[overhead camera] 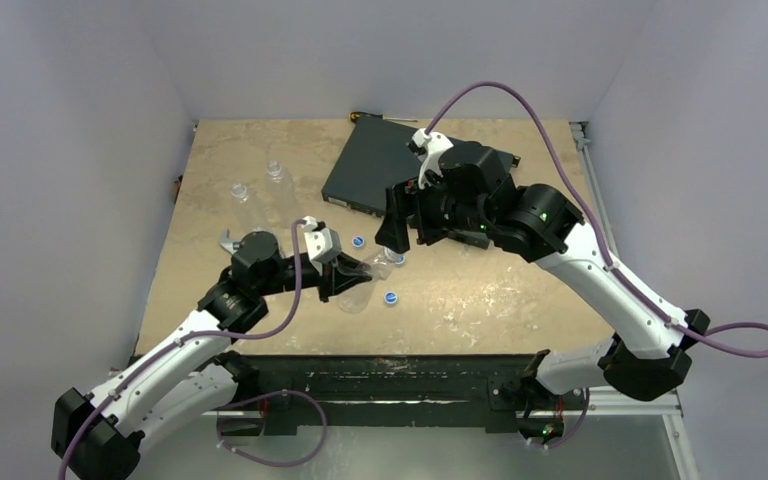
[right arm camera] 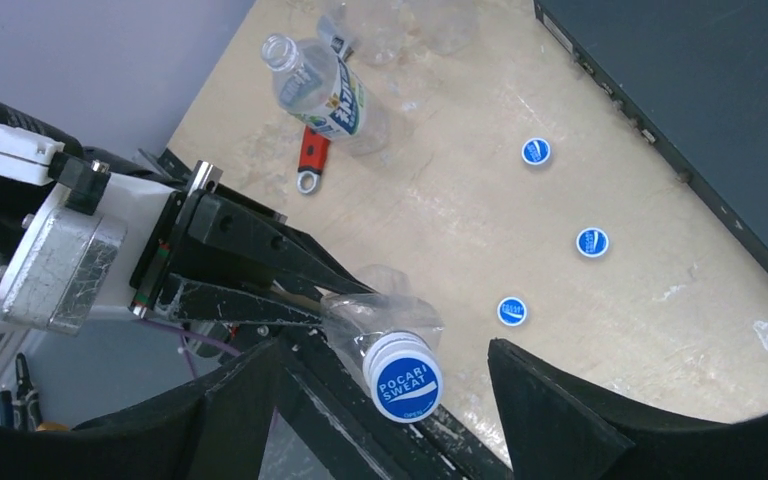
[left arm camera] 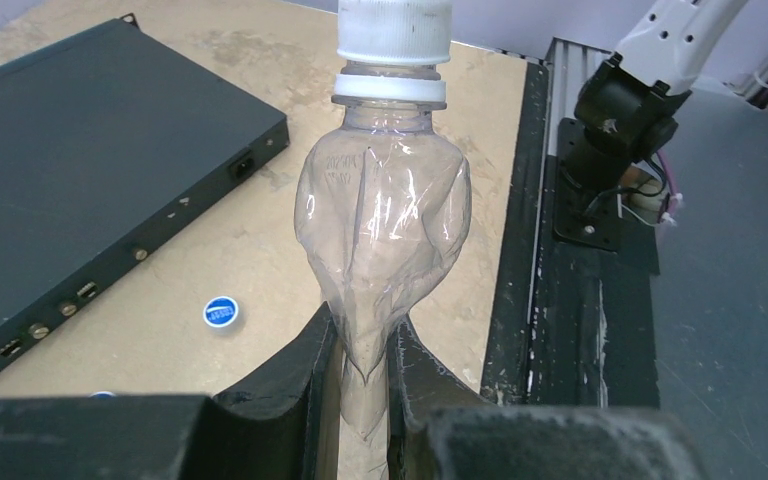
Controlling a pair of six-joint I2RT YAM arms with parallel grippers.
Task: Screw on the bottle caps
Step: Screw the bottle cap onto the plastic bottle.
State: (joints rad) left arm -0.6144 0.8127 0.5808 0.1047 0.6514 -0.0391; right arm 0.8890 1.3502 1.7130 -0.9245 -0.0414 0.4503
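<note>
Soft, light bottle (left arm camera: 385, 220) buckles in the clamped left hand (left arm camera: 363, 335), its neck likely stiffer; right hand (right arm camera: 385, 355) gapes empty around its cap (right arm camera: 403, 388).

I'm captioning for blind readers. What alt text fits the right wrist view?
A clear bottle wearing a blue cap, held by the left gripper, sits between the open fingers of the right gripper. Three loose caps lie on the table beside a black box.
</note>
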